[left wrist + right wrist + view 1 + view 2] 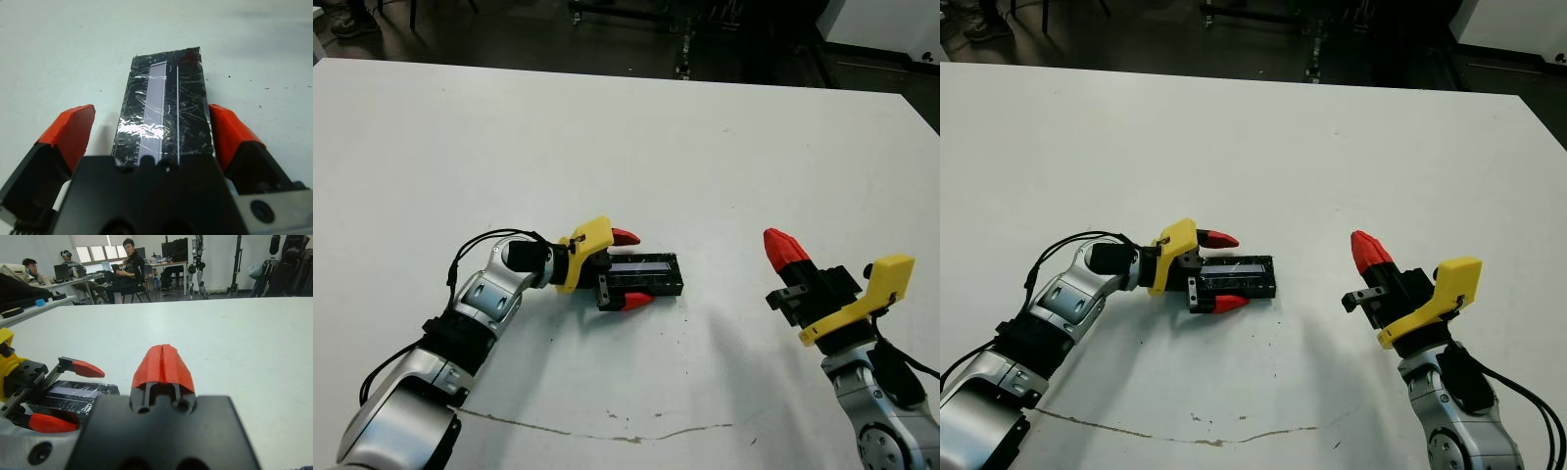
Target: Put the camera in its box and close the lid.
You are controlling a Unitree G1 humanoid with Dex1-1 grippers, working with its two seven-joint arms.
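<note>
While our left gripper (628, 268) straddles the closed box lying flat on the white counter (607, 137), its red fingers stand spread beside the box's long sides. Our right gripper (163, 363), fingers pressed together, hovers well apart to the right.

Beyond the white table (234, 328) there's a desk (58, 284) with people (128, 262) sitting at laptops, windows behind them, dark equipment stands alongside.

The lid (644, 274) hides whatever lies beneath it; the left gripper (151, 134) body covers its near end.
</note>
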